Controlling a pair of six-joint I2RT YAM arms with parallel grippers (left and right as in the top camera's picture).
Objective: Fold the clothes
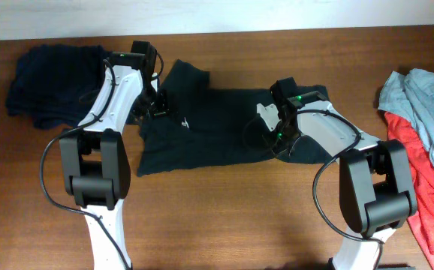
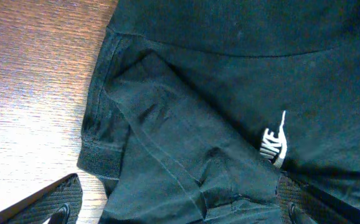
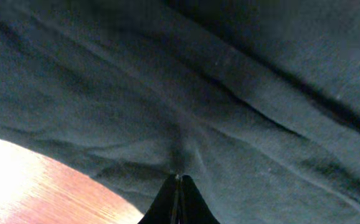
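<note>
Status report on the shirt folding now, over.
Left gripper open over black T-shirt. Right gripper shut, pinching its fabric. Navy garment beside it, not blocking.

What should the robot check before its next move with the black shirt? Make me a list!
1. Right claw shut on the black T-shirt, cloth puckering at its tips: ok.
2. Left claw wide open over the shirt: ok.
3. Shirt lying flat: not ok, it is creased and folded over beside the white logo.
4. Logo side facing up: ok.
5. Navy pile clear of the shirt: cannot tell, the left arm hides the gap.
6. Grey-blue and red clothes apart from the shirt: ok.
</note>
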